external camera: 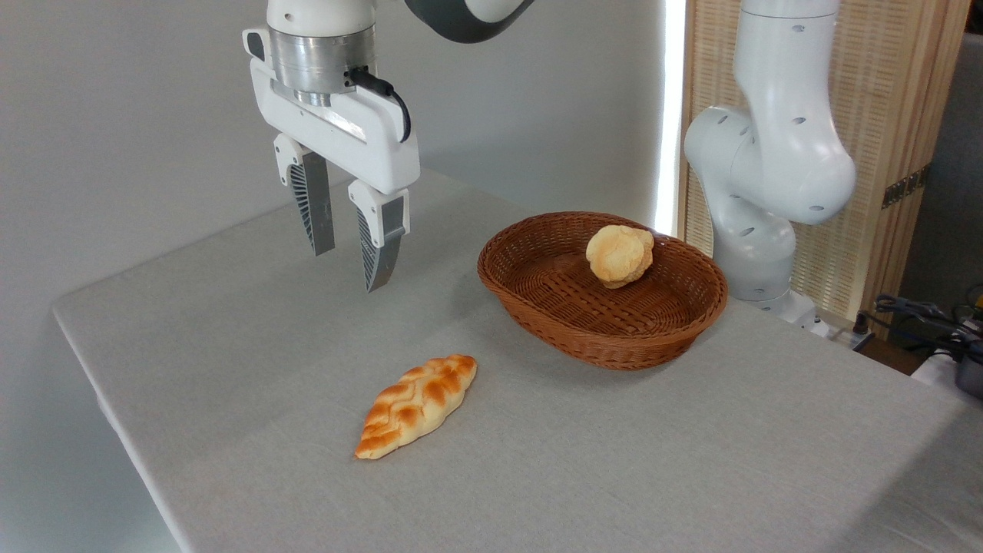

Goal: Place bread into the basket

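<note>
The bread (pixel 416 405), a braided golden-orange loaf with pointed ends, lies flat on the grey tablecloth near the front, pointing up to the right. The brown wicker basket (pixel 537 315) sits to its upper right. My gripper (pixel 349 270) hangs in the air above the table, up and left of the loaf and left of the basket. Its two fingers are apart with nothing between them.
A round pale-yellow bun (pixel 619 255) rests inside the basket against its far wall. The arm's white base (pixel 756 253) stands behind the basket at the right. Cables and gear (pixel 933 322) lie past the table's right edge. The table's left edge (pixel 84 369) is close to the wall.
</note>
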